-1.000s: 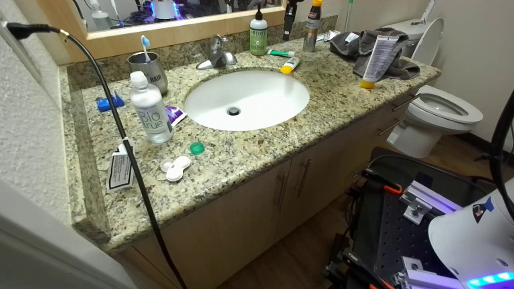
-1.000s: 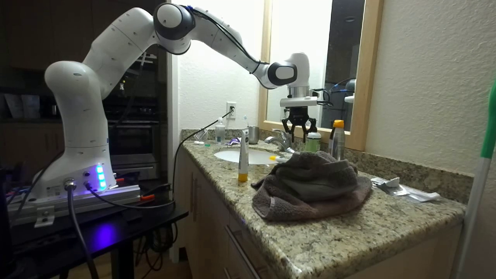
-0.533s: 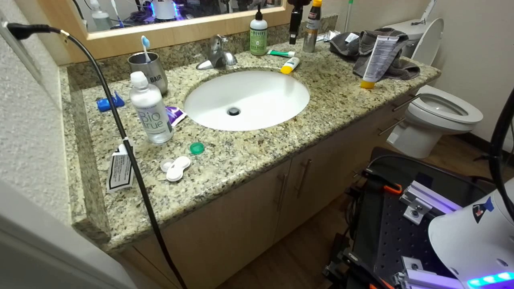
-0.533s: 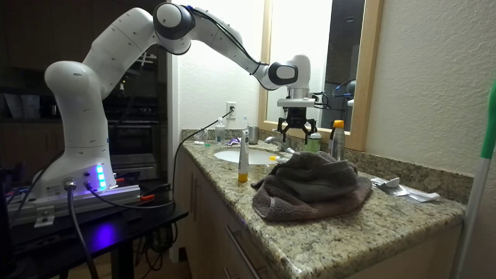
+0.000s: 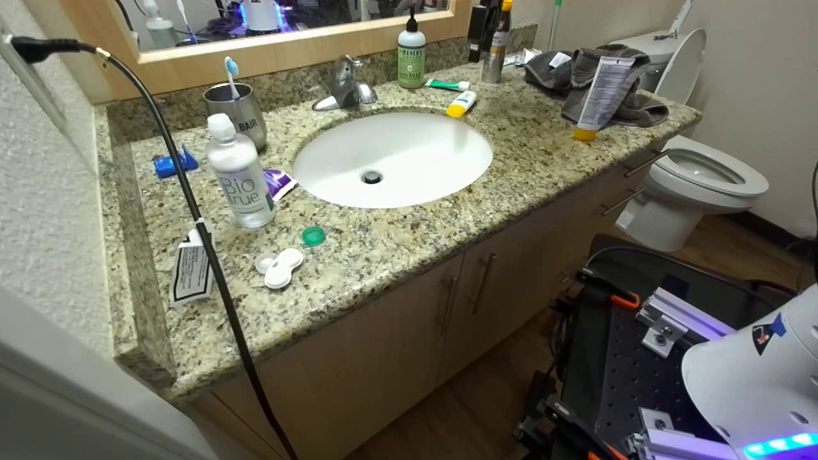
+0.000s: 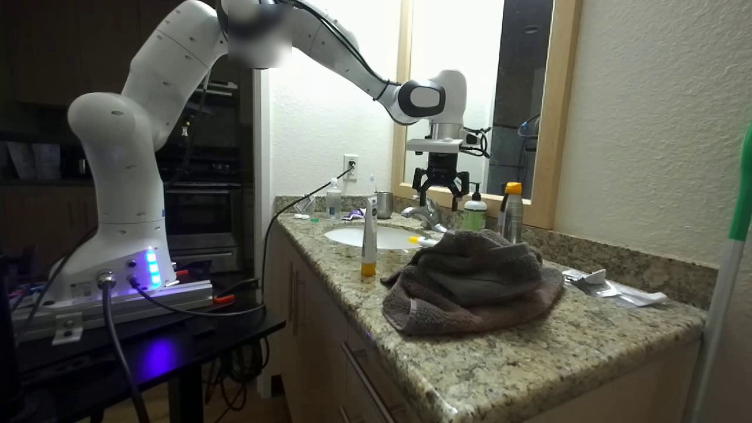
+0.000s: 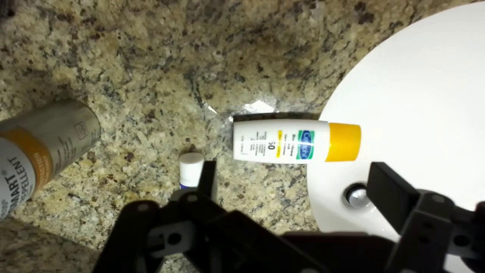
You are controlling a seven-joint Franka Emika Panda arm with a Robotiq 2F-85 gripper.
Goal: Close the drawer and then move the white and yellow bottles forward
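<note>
A white bottle with a yellow cap [image 7: 280, 142] lies on its side at the sink's rim, its cap over the basin. Another white and yellow one, a tube-like bottle [image 6: 369, 238], stands upright on its yellow cap near the counter's front edge. My gripper [image 6: 439, 202] hangs above the back of the counter by the faucet, its jaws apart. In the wrist view nothing is held between its fingers [image 7: 392, 195]; the lying bottle shows below and beyond them. The drawer handle [image 5: 647, 163] shows under the countertop; that drawer front looks flush with the cabinet.
Around the sink [image 5: 409, 191] stand the faucet [image 5: 345, 86], a green soap bottle [image 5: 411, 57] and a spray can [image 6: 514, 211]. A green tube [image 5: 447, 84] lies behind the lying bottle. A crumpled grey towel [image 6: 470, 282] and a clear bottle [image 5: 241, 182] occupy the counter's two ends.
The fingers have spread apart. My gripper dipped slightly, then rose and shifted back toward the robot base; the arm's elbow has risen. Both white and yellow bottles stay where they were.
</note>
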